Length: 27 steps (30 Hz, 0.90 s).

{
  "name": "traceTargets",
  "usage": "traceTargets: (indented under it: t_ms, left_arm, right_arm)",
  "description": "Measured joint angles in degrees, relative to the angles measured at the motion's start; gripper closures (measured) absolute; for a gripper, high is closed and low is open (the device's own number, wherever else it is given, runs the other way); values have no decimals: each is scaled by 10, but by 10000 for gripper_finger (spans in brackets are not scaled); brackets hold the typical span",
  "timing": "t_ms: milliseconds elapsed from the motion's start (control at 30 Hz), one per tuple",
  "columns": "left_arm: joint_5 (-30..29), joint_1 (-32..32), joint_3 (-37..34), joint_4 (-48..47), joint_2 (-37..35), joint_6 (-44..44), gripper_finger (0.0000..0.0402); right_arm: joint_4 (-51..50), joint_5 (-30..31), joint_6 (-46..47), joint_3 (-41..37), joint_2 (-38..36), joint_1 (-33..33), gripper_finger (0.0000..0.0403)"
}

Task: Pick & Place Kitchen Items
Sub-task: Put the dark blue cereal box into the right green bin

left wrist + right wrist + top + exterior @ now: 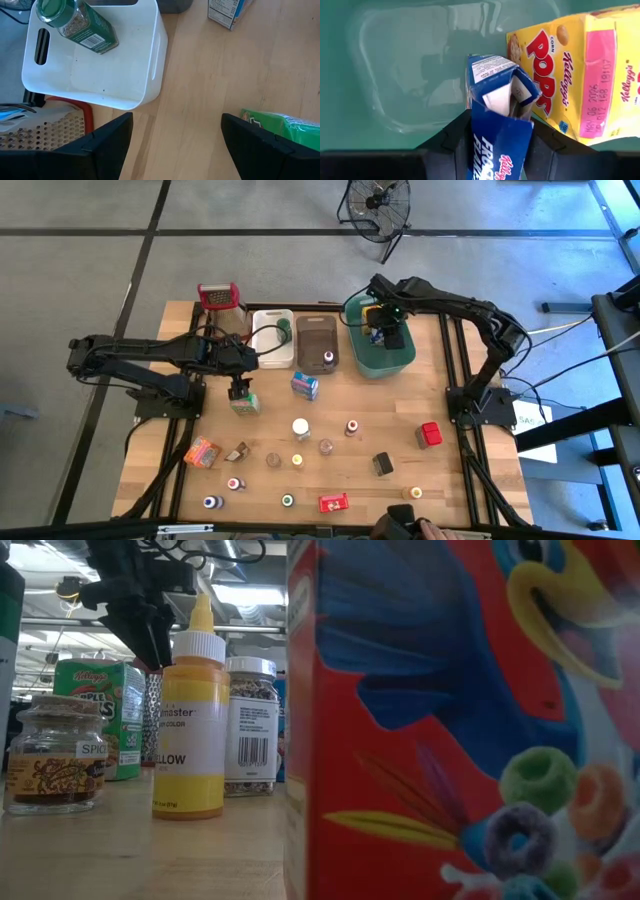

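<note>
My right gripper (385,330) hangs over the teal bin (360,363) at the far right of the table, shut on a blue cereal box (496,95). A yellow Corn Pops box (580,75) lies in that bin. My left gripper (240,388) stands open left of the table's middle, just above and beside a green cereal box (245,404), which stands on the table. That green box (282,127) shows beside one finger in the left wrist view, not between the two fingers. Several small bottles, jars and boxes stand on the near half of the table. My right gripper pinches the blue cereal box between its two fingers, by its two broad faces (485,137). The fingers come from above and point down. The box hangs below them, its torn-open end (500,82) toward the bin's floor (395,75) and lifted clear of it.
A white bin (272,340) holds a green-capped spice jar (75,22). Next to it is a brown bin (316,332), and a steel grater (218,297) sits at the far left. A blue box (305,385) stands mid-table, and a red cereal box (335,502) is near the front edge.
</note>
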Motion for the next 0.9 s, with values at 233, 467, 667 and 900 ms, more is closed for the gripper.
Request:
traceTargets:
  t_ms: [233, 467, 667, 900]
  left_arm:
    - [0, 0, 0, 0, 0, 0, 103]
    - [0, 0, 0, 0, 0, 0, 103]
    - [0, 0, 0, 0, 0, 0, 103]
    - [0, 0, 0, 0, 0, 0, 103]
  right_arm:
    - [4, -1, 27, 0, 1, -7, 258]
    - [4, -1, 30, 0, 1, -8, 215]
    - [12, 0, 52, 0, 1, -8, 175]
    - [20, 10, 87, 3, 1, -8, 162]
